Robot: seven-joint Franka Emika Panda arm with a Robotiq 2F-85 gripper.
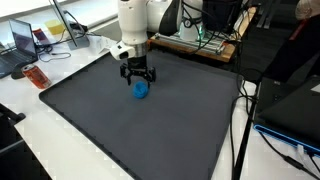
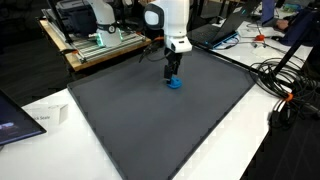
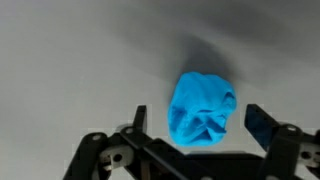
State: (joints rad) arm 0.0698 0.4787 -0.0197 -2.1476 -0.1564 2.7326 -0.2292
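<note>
A crumpled bright blue cloth [image 3: 202, 110] lies bunched on the dark grey mat [image 1: 120, 130]. My gripper [image 3: 200, 122] hangs directly over it, open, with one finger on each side of the bundle and a gap to each. In both exterior views the black gripper [image 1: 139, 76] [image 2: 173, 72] stands just above the blue cloth [image 1: 140, 89] [image 2: 174, 83], near the mat's far edge. Nothing is held.
A wooden bench with electronics [image 1: 205, 40] stands behind the mat. Laptops and a red object [image 1: 36, 76] sit on the white desk beside it. Cables [image 2: 285, 85] trail along another side. A white box [image 2: 48, 116] lies near the mat's corner.
</note>
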